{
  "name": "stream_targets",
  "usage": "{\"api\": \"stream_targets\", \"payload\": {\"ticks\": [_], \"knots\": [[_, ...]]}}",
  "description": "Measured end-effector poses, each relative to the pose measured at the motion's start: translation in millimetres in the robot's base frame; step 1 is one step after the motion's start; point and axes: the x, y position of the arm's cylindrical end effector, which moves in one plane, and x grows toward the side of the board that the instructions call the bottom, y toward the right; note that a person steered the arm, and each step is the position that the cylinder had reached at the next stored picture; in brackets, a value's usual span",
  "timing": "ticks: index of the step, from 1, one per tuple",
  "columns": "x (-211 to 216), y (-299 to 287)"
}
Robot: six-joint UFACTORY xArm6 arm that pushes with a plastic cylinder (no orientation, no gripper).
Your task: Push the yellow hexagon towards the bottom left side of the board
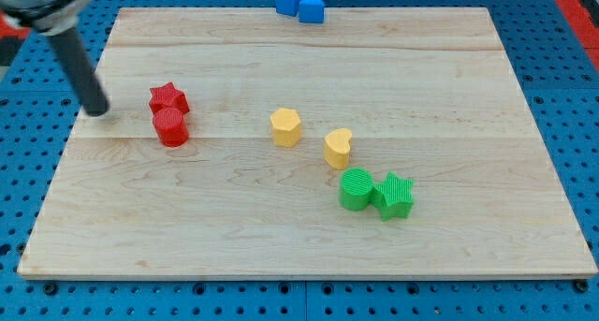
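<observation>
The yellow hexagon (285, 126) sits near the board's middle. A yellow heart-shaped block (338, 147) lies just to its right and a little lower. My tip (96, 111) rests on the board at the view's left, far left of the yellow hexagon and just left of the red blocks. It touches no block.
A red star (168, 99) and a red cylinder (171, 128) sit together right of my tip. A green cylinder (356, 189) and green star (394, 195) touch at lower right. Two blue blocks (299, 2) lie at the wooden board's (299, 246) top edge.
</observation>
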Motion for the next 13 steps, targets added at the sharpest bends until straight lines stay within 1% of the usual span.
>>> {"api": "stream_targets", "payload": {"ticks": [1,2,3,4,5,7,8,9,11,13], "knots": [[50,-20],[70,-26],[95,-7],[120,33],[123,42],[160,125],[160,153],[160,167],[160,172],[146,116]]}}
